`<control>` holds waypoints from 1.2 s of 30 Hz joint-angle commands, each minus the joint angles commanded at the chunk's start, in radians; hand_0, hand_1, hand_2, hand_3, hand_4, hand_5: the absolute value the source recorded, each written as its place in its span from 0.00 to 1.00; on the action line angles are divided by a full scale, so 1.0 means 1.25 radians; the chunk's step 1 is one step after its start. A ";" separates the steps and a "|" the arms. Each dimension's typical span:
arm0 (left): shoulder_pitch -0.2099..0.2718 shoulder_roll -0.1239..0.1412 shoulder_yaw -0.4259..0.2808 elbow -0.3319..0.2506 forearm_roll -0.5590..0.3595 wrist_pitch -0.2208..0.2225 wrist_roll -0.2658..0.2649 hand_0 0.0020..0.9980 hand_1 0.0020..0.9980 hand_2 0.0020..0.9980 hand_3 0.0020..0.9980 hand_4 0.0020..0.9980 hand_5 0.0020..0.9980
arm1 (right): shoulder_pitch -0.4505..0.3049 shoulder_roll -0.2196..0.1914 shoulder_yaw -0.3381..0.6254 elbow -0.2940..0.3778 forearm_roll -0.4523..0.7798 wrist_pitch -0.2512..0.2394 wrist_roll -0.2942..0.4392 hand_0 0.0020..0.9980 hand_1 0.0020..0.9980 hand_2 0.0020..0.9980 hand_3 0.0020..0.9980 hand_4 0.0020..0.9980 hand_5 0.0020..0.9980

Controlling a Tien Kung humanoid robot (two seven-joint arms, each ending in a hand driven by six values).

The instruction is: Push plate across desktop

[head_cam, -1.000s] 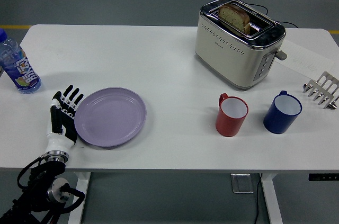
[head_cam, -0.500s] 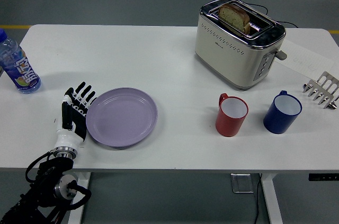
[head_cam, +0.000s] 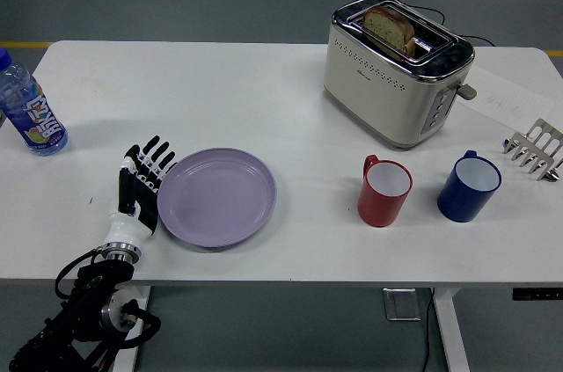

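Observation:
A lilac plate (head_cam: 217, 197) lies flat on the white table (head_cam: 264, 108), left of the middle and near the front edge. My left hand (head_cam: 141, 187) stands on edge against the plate's left rim, its fingers straight and spread, holding nothing. The left arm comes up from below the table's front-left corner. My right hand is out of view.
A red mug (head_cam: 384, 191) and a blue mug (head_cam: 469, 187) stand to the plate's right. A cream toaster (head_cam: 397, 71) with a bread slice stands at the back right. A water bottle (head_cam: 29, 109) stands at the far left. A metal rack (head_cam: 535, 149) is at the right edge.
My left hand has moved to the right along the table, and the plate has slid to the right with it, closer to the red mug.

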 joint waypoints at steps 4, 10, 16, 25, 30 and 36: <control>-0.003 0.000 0.008 0.001 -0.003 0.000 -0.001 0.82 0.86 0.86 0.84 0.53 1.00 | 0.000 0.000 0.000 0.000 -0.001 0.000 0.000 0.59 0.52 0.61 0.59 0.36 0.54; -0.010 0.000 0.017 0.003 -0.006 0.000 -0.002 0.82 0.86 0.86 0.84 0.53 1.00 | 0.001 -0.001 0.000 0.000 -0.003 0.001 0.000 0.59 0.52 0.61 0.59 0.36 0.54; -0.016 0.000 0.042 0.005 -0.011 0.000 -0.003 0.82 0.86 0.86 0.84 0.53 1.00 | 0.001 -0.001 0.001 0.000 -0.003 0.001 0.001 0.59 0.52 0.61 0.59 0.36 0.54; -0.019 0.000 0.072 0.007 -0.019 0.000 -0.003 0.82 0.86 0.86 0.84 0.53 1.00 | 0.000 -0.001 0.001 0.000 -0.005 0.000 0.000 0.59 0.52 0.61 0.59 0.36 0.54; -0.020 0.000 0.083 0.007 -0.022 0.000 -0.003 0.82 0.86 0.86 0.84 0.53 1.00 | 0.000 -0.001 0.003 0.000 -0.006 0.000 -0.001 0.59 0.52 0.61 0.59 0.36 0.54; -0.020 0.000 0.104 0.007 -0.028 0.001 -0.005 0.82 0.86 0.86 0.84 0.53 1.00 | -0.003 -0.001 0.006 0.001 -0.011 -0.001 -0.003 0.59 0.52 0.61 0.59 0.36 0.54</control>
